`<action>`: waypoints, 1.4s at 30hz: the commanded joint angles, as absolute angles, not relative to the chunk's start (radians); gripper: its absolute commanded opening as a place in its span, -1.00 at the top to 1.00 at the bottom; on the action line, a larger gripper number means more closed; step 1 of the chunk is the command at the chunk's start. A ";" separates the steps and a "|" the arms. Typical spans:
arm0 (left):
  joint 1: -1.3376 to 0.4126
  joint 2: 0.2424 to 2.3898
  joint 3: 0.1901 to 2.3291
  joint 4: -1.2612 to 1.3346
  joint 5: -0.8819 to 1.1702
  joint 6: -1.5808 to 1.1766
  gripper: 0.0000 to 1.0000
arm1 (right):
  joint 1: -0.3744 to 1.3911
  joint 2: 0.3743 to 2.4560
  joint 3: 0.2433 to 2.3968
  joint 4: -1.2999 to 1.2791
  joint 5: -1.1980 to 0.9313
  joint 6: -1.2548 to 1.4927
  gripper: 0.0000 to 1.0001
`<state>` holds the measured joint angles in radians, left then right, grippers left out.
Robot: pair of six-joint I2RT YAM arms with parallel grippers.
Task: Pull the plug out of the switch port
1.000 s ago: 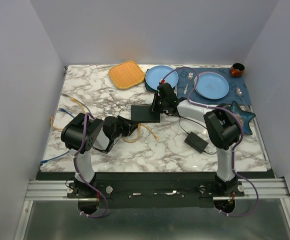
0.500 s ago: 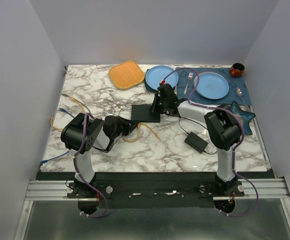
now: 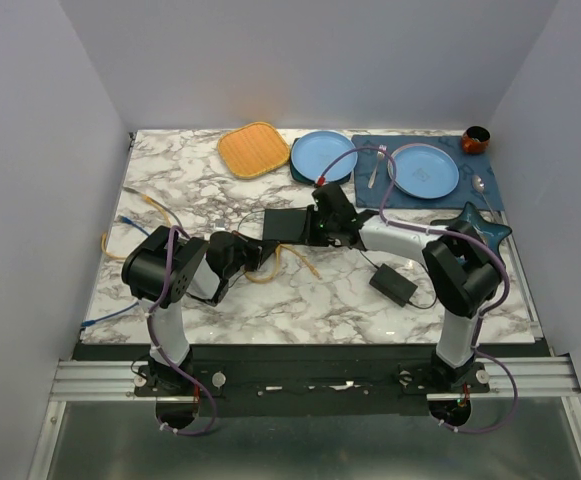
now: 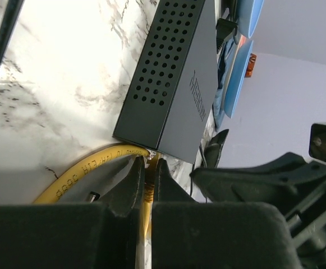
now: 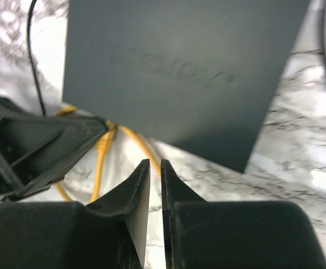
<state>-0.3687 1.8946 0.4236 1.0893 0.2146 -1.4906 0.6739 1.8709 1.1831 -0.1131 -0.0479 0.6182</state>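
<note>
The switch (image 3: 288,225) is a flat black box mid-table; it also shows in the left wrist view (image 4: 174,84) and the right wrist view (image 5: 179,67). A yellow cable (image 3: 292,262) runs to its near edge. My left gripper (image 4: 148,165) is shut on the cable's yellow plug (image 4: 149,185), whose clear tip touches the switch's port edge. In the top view the left gripper (image 3: 257,255) sits at the switch's near left corner. My right gripper (image 5: 155,163) is shut and empty, just above the marble by the switch's near edge (image 3: 320,238).
A black power brick (image 3: 393,285) with its lead lies to the right of the switch. Two blue plates (image 3: 322,155) (image 3: 425,170), an orange mat (image 3: 253,148), a star-shaped dish (image 3: 480,235) and a brown cup (image 3: 476,138) are at the back. Loose cables (image 3: 150,210) lie at the left.
My right gripper has swung from the switch's far right edge toward its near side. The left gripper has stayed on the plug.
</note>
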 commanded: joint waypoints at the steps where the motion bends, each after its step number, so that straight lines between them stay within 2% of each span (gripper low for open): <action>1: -0.370 1.919 0.405 1.063 0.163 -1.490 1.00 | 0.710 1.848 1.164 -0.135 -0.084 0.584 0.58; 8: -0.370 1.913 0.393 1.068 0.169 -1.488 1.00 | 0.710 1.916 1.209 -0.158 -0.086 0.577 0.59; 18: -0.371 1.891 0.374 1.062 0.186 -1.477 1.00 | 0.710 2.022 1.379 -0.261 -0.006 0.586 0.59; 30: -0.396 1.845 0.299 1.077 0.221 -1.463 1.00 | 0.709 2.068 1.474 -0.282 0.012 0.609 0.60; 35: -0.400 1.771 0.261 1.075 0.238 -1.463 1.00 | 0.710 2.007 1.442 -0.279 0.026 0.620 0.60; 39: -0.400 1.584 0.279 0.887 0.221 -1.385 1.00 | 0.710 1.880 1.375 -0.261 0.041 0.611 0.60; 42: -0.408 1.392 0.350 0.601 0.172 -1.261 1.00 | 0.710 1.752 1.281 -0.247 0.049 0.606 0.51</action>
